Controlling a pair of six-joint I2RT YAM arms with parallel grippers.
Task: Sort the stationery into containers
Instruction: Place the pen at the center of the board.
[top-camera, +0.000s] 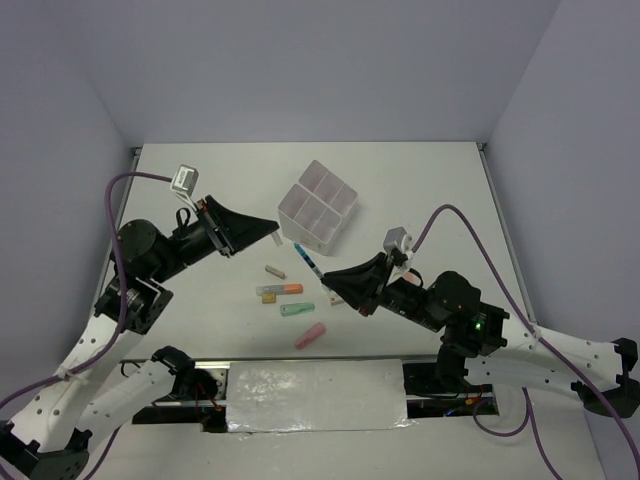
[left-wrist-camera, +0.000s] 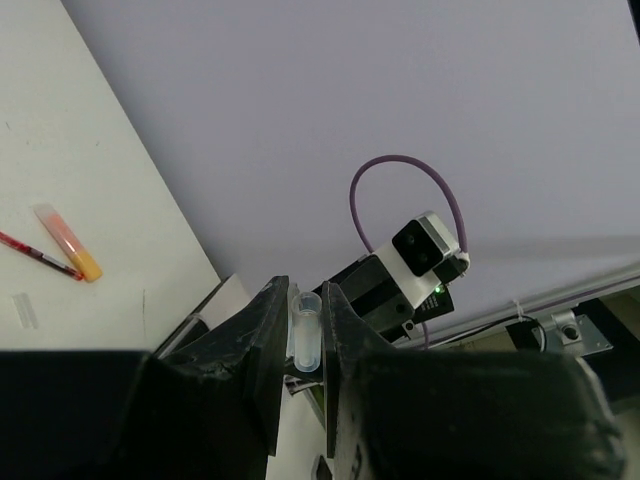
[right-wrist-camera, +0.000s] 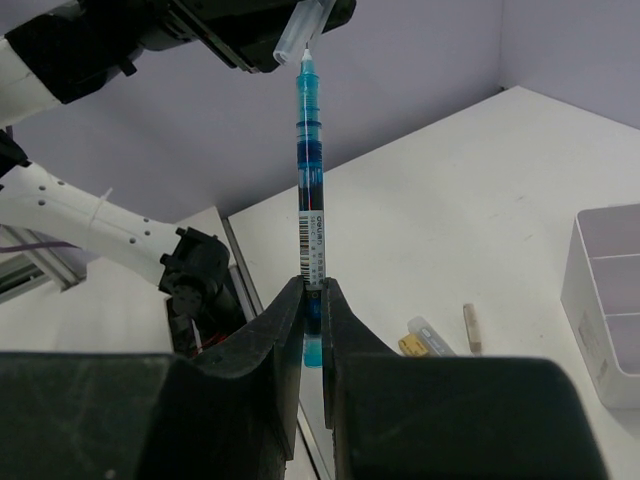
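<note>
Right wrist view: right gripper (right-wrist-camera: 312, 295) pinches blue pen (right-wrist-camera: 310, 170), tip at upper centre, near tilted clear cap (right-wrist-camera: 297, 35). Left gripper (left-wrist-camera: 306, 300) pinches this cap. Better to align cap with pen, then push gently.

I'm looking down on a white bench (top-camera: 430, 190), matt, with a few faint marks that show in the left wrist view. Plain pale lilac-grey walls (top-camera: 320, 60) close it in at the back and on both sides. At each far corner, where the bench meets the walls, I can make out small dark clips (top-camera: 136, 151), too small to tell more. At the middle of the near edge lies a crinkled, shiny silver sheet (top-camera: 315, 395), flat, over a dark strip. In the right wrist view a ribbed silver rail (right-wrist-camera: 25, 270) shows at the left edge.
</note>
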